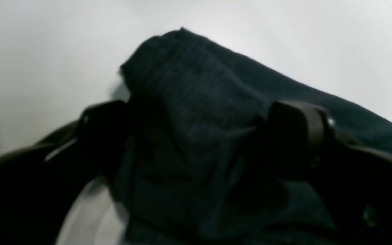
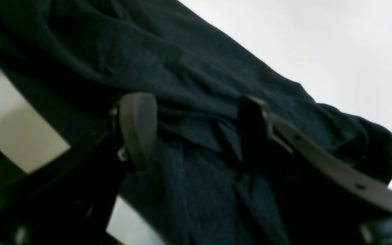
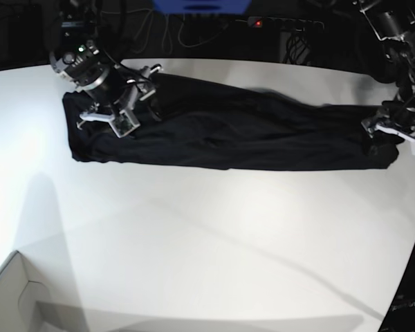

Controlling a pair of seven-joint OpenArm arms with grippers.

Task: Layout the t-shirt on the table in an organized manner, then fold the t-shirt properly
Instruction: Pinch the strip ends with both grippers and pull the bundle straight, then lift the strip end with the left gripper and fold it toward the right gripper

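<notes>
Lying stretched on table [image 3: 207,228]: t-shirt [image 3: 228,135] | left gripper [image 1: 196,136], right gripper [image 2: 196,132] spread wide, gripping nothing | box corner [image 3: 14,297] near

A: What lies between my fingers [image 1: 294,126]?
B: A bunched end of the black t-shirt [image 1: 196,112], rising in a rounded hump.
A: Do I pinch it?
B: No; the fingers stand wide on either side, above the white tabletop [image 1: 46,51].

Two arms reaching low from the far side, well apart. Left gripper [image 1: 196,136] with fingers [image 1: 296,127] spread wide. Right gripper [image 2: 196,132] likewise spread, fingers [image 2: 138,131] parted, wrist angled downward.
</notes>
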